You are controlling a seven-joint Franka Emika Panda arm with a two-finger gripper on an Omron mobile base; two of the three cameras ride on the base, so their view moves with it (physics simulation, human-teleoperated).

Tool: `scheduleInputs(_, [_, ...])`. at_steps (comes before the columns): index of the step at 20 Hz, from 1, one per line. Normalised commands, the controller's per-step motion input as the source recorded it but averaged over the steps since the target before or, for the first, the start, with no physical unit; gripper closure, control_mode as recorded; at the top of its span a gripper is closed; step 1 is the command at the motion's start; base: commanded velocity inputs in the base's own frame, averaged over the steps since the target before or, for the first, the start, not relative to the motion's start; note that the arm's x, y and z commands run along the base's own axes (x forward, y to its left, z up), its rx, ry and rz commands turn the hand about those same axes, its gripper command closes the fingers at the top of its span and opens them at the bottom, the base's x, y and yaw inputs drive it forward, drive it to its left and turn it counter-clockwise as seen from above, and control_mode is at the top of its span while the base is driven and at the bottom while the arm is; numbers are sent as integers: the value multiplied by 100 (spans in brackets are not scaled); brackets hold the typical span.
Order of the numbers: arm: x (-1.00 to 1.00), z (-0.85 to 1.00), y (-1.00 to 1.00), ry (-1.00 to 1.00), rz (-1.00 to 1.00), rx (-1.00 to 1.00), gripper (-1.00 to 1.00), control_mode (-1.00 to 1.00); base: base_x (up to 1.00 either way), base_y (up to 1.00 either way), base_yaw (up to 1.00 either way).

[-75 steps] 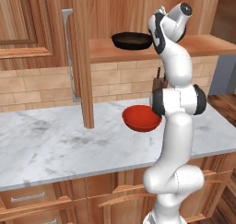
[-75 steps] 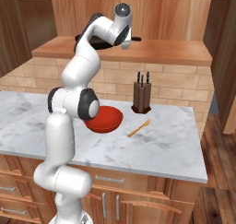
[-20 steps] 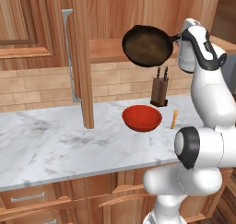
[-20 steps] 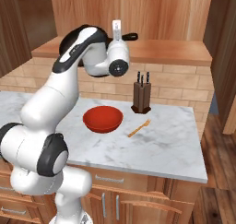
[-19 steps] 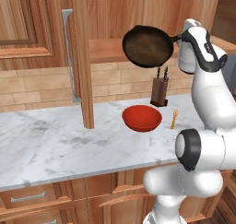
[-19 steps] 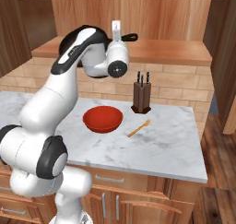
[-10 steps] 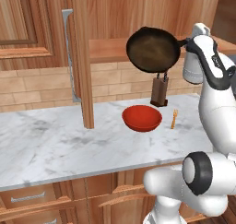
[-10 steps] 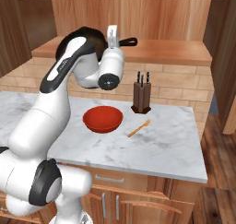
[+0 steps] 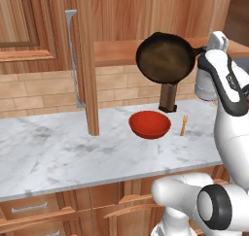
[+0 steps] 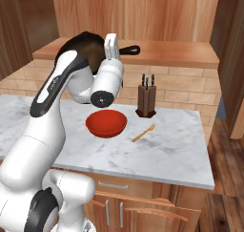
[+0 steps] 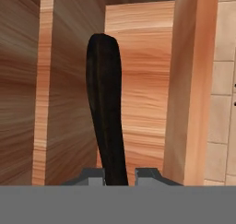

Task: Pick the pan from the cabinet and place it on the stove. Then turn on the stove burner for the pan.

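Note:
The pan (image 9: 165, 58) hangs in the air in front of the open cabinet (image 9: 82, 60), tipped on its side so its brownish inside faces the left base view. My gripper (image 9: 203, 49) is shut on its black handle at the pan's right. From the right base view the pan (image 10: 85, 41) sits partly behind my arm, and the handle's end pokes out past the gripper (image 10: 113, 49). The hand view has the pan's black handle, rising between my fingertips (image 11: 148, 174). The stove is out of view.
A red bowl (image 9: 150, 124) sits on the marble counter (image 9: 58, 152) below the pan, with a knife block (image 9: 168, 96) behind it and a small wooden fork (image 9: 183, 125) to its right. The cabinet's door stands out over the counter's left part, its silver bar handle (image 9: 72, 55) on it.
My arm has carried the pan a little to the right and down, away from the cabinet shelf. The grip on the handle has not changed.

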Motion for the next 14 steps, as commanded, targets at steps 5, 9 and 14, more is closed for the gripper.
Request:
scheduleInputs(5, [-20, -1, 1, 0, -3, 0, 100, -100, 0, 0, 0])
scheduleInputs(9, [-23, -3, 0, 0, -1, 0, 100, -100, 0, 0, 0])
scheduleInputs(14, [-19, -1, 3, 0, 0, 0, 100, -100, 0, 0, 0])
